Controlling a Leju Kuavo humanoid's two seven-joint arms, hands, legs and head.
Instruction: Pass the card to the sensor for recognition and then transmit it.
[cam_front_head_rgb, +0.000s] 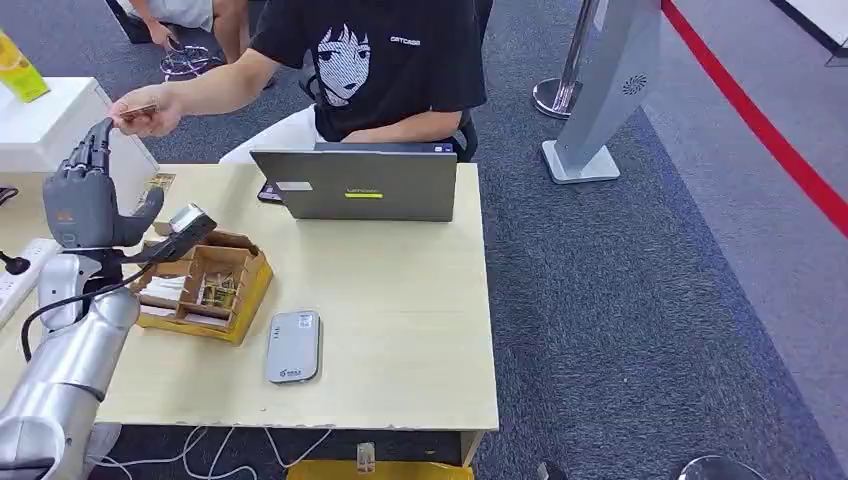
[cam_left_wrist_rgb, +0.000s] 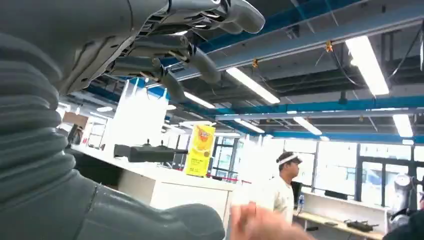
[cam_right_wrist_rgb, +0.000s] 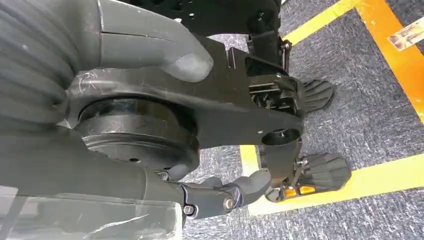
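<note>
While the card (cam_front_head_rgb: 138, 111) is pinched in a person's hand (cam_front_head_rgb: 152, 108), the robot's left hand (cam_front_head_rgb: 88, 195) is raised just below it, released and holding nothing.

Past the left end of the table (cam_front_head_rgb: 400, 330), the card lies flat just above the fingers (cam_front_head_rgb: 97, 143). Beside the sensor (cam_front_head_rgb: 293, 346), a wooden tray (cam_front_head_rgb: 205, 288) holds small cards and clips. The right hand (cam_right_wrist_rgb: 150, 55) hangs over the floor; its state cannot be told.

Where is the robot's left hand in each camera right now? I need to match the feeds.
Head view: the dark grey left hand is raised at the left, fingers up, just below the person's hand.
Left wrist view: it runs along the left edge and top.
Right wrist view: not in it.
Shared landmark: the person's hand.
</note>
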